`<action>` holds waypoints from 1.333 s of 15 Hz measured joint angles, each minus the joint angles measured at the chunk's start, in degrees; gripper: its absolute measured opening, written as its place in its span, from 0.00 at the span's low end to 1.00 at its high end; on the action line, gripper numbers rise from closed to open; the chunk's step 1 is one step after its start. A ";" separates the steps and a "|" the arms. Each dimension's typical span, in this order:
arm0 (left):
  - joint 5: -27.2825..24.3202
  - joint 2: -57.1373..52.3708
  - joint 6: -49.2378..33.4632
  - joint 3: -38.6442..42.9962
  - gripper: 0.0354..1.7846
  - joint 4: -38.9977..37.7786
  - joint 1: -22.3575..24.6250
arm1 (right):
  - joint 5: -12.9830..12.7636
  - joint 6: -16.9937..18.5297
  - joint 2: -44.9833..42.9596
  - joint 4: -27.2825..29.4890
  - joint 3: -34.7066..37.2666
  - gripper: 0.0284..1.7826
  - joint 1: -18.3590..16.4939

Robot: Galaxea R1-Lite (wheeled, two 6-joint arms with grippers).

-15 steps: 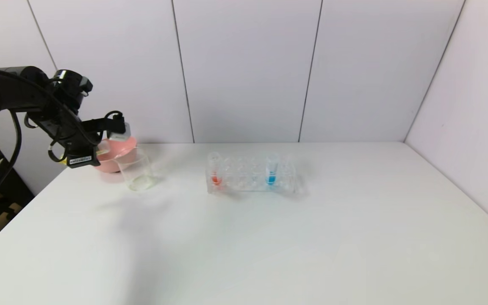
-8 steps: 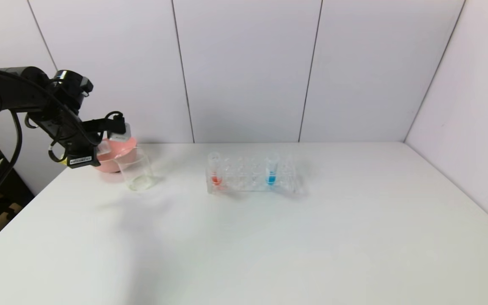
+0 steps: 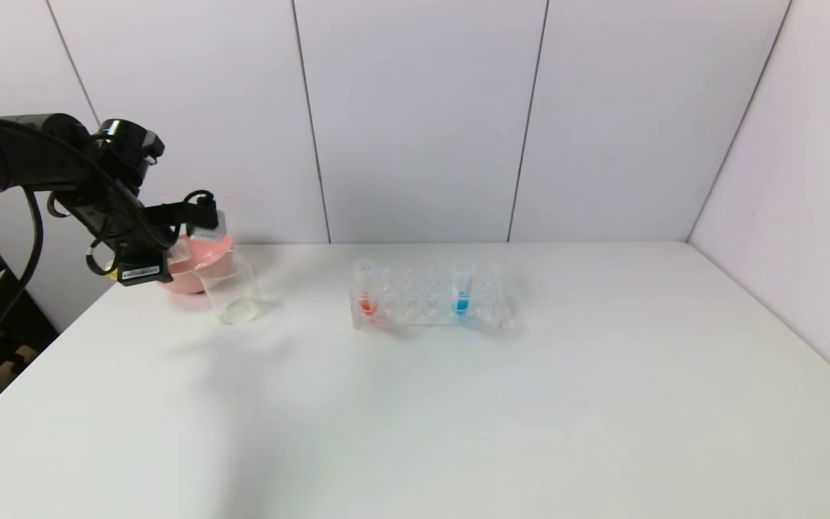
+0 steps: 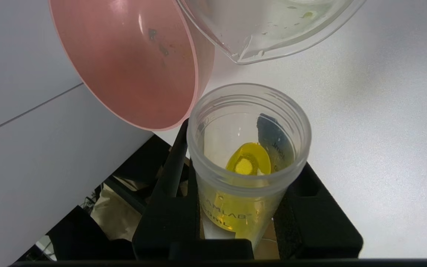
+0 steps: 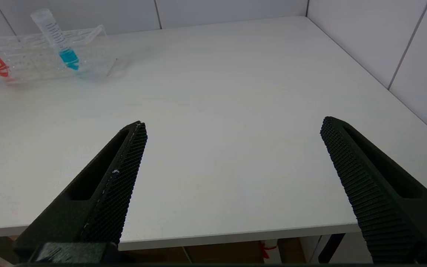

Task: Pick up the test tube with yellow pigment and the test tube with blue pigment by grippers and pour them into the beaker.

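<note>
**Yellow tube held beside the beaker, blue tube in the rack**

The left tool (image 4: 235, 207) is clenched on the test tube with yellow pigment (image 4: 248, 167), its black fingers (image 4: 169, 215) pressing the tube from both sides. In the left wrist view the tube's open mouth faces the camera, with yellow liquid pooled low inside. The left tool hovers at the far left of the tabletop (image 3: 458, 404), above the pink bowl (image 3: 195, 270) and the beaker (image 3: 235, 292), which stand just beside each other. The beaker's pouring lip (image 4: 241, 55) lies close to the tube's mouth.

The test tube with blue pigment (image 3: 462, 288) stands in the clear rack (image 3: 426, 303) near the tabletop's middle; a tube with red pigment (image 3: 366, 288) sits at the rack's other end.

The right tool (image 5: 232, 155) is released, fingers spread wide, low over the tabletop's near edge, well apart from the rack.
</note>
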 joint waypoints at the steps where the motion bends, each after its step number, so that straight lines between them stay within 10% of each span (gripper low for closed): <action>1: 0.80 0.01 0.06 0.00 0.29 -0.02 -0.13 | 0.00 0.01 0.00 0.00 0.00 0.96 0.00; 20: 9.90 1.99 -0.33 0.02 0.29 -3.35 -3.28 | 0.02 0.00 0.00 0.02 0.00 0.96 0.00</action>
